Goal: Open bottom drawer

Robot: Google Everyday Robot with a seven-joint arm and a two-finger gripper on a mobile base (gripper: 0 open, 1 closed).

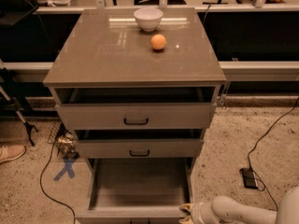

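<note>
Shows the bottom drawer point(139, 185) pulled far out beneath the middle drawer point(139, 148), grey inside exposed. Puts the gripper point(186, 213) at the bottom drawer's front right corner, low in view. Cannot tell whether open or closed.

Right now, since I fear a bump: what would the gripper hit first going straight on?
The gripper, low at right, points left at the front right corner of the open bottom drawer. It would likely meet that corner first, though depth is unclear.
</note>
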